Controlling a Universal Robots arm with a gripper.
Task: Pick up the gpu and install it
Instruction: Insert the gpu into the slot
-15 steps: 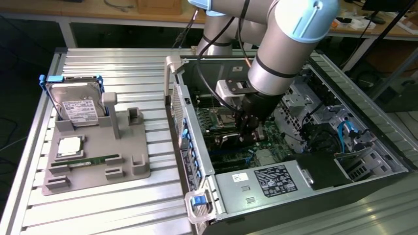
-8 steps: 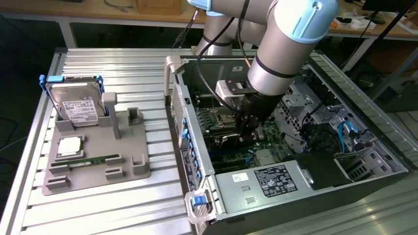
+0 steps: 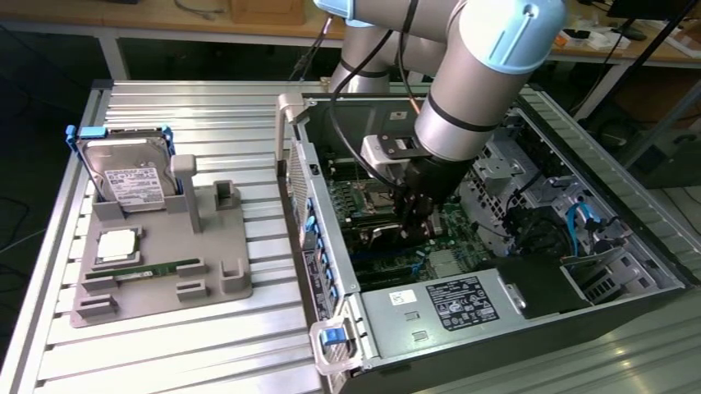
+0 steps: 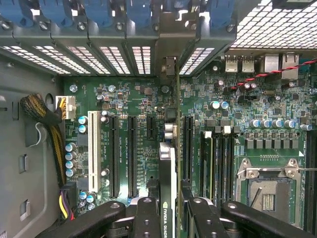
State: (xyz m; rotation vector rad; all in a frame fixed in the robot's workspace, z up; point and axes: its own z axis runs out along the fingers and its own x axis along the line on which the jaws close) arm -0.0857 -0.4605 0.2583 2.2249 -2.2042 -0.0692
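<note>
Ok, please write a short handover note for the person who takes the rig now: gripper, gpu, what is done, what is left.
Gripper: shut on the gpu, held edge-on inside the open computer case.
Gpu: above the motherboard, over the expansion slots; whether it already sits in a slot cannot be told.
Done: gpu picked up and brought into the case.
Left: seat it, release.
On the grey holder outside: hard drive, CPU, memory stick.

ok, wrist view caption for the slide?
Gripper holds the gpu edge-on above the motherboard slots.
</note>
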